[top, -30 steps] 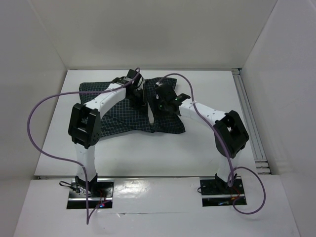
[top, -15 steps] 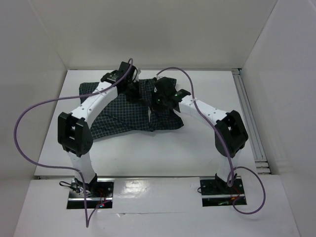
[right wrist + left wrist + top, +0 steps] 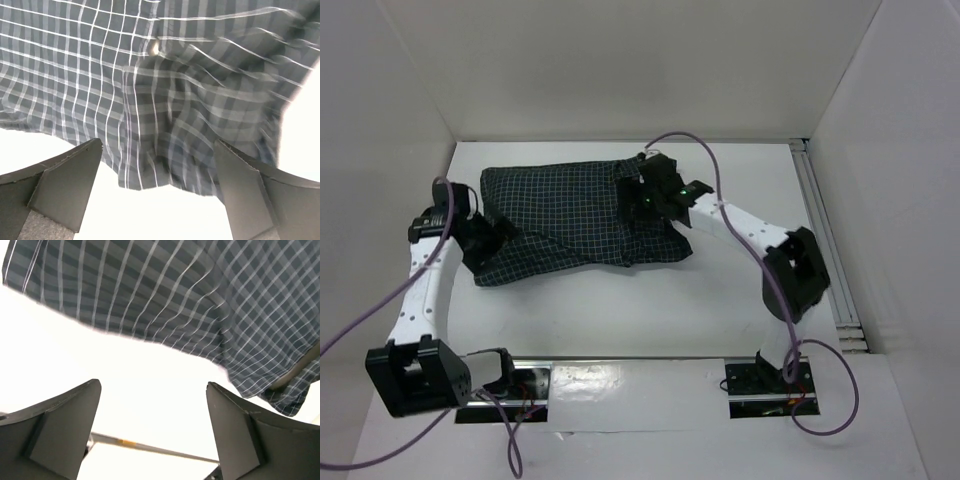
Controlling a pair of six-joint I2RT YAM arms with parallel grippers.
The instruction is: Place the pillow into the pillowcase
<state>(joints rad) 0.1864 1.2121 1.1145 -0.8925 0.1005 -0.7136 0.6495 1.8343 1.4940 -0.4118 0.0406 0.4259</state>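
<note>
I see the dark checked pillowcase lying on the white table, toward the far side, in the middle. My left pincer is by its near left corner, wide open and holding nothing. My right pincer hangs over the pillowcase's right end, wide open too, with nothing in it. I cannot tell if it touches the cloth.

A lab test booth: plain white walls, white table.
</note>
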